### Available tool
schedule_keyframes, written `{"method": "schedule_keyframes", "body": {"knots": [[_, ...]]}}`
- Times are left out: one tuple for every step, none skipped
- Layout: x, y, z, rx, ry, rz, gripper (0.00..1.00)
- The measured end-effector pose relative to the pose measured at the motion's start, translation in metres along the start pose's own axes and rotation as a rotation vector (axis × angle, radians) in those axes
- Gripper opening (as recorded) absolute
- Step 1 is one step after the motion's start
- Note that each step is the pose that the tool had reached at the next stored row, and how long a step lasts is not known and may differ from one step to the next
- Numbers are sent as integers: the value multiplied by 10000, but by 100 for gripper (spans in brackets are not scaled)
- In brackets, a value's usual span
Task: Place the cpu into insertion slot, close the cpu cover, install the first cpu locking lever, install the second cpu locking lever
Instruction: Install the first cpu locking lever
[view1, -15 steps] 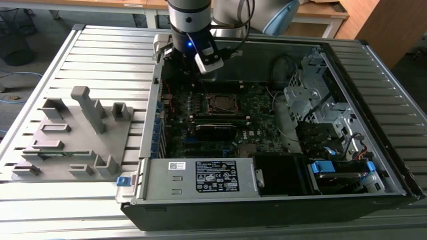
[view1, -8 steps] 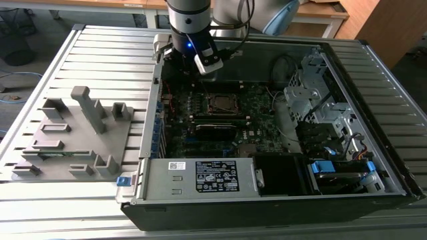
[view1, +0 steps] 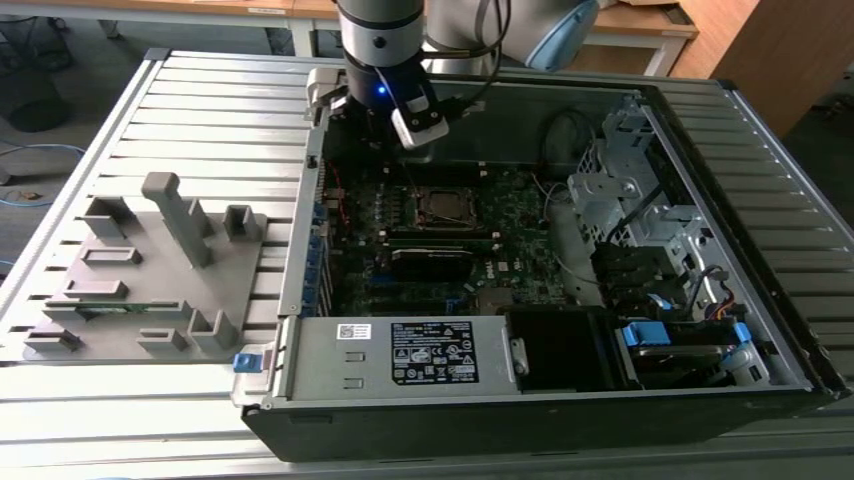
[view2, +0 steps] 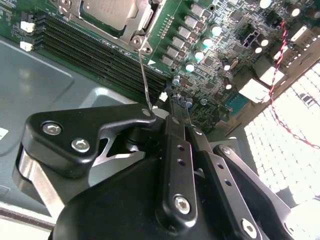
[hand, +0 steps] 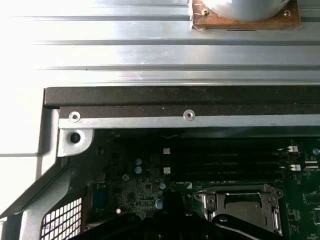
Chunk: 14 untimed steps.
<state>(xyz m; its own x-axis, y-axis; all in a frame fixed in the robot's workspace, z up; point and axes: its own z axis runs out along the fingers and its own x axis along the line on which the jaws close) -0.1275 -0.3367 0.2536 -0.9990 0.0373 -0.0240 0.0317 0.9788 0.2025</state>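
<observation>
The cpu lies in the socket with its dull metal top showing through the window of the silvery cpu cover, which lies flat over it. In the exterior view the socket sits mid-board and my gripper hangs above the board, toward the case's back wall. A thin wire locking lever stands up from the socket's corner, and its free end reaches the gripper's black fingers. The fingers look pressed together; whether they touch the lever is unclear. The first wrist view shows the cover over the socket.
The open computer case encloses the motherboard, with drive bays at the exterior view's right and a power supply in front. Memory slots run beside the socket. A grey fixture tray stands on the slatted table at the exterior view's left.
</observation>
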Motion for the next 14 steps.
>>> {"method": "schedule_keyframes", "body": {"knots": [[-7,2,1,0,0,1,11],[-14,4,2,0,0,1,11],[-20,6,3,0,0,1,11],[-25,7,4,0,0,1,11],[-28,10,4,-1,-1,1,11],[-30,12,5,-6,0,2,11],[-30,14,6,-23,-1,2,11],[-31,15,5,-49,2,1,11],[-33,16,6,-70,2,0,11],[-34,16,6,-77,1,0,11],[-35,16,7,-81,1,1,11],[-37,16,7,-92,3,0,11],[-40,16,6,-109,5,1,11],[-43,16,7,-127,4,2,11]]}}
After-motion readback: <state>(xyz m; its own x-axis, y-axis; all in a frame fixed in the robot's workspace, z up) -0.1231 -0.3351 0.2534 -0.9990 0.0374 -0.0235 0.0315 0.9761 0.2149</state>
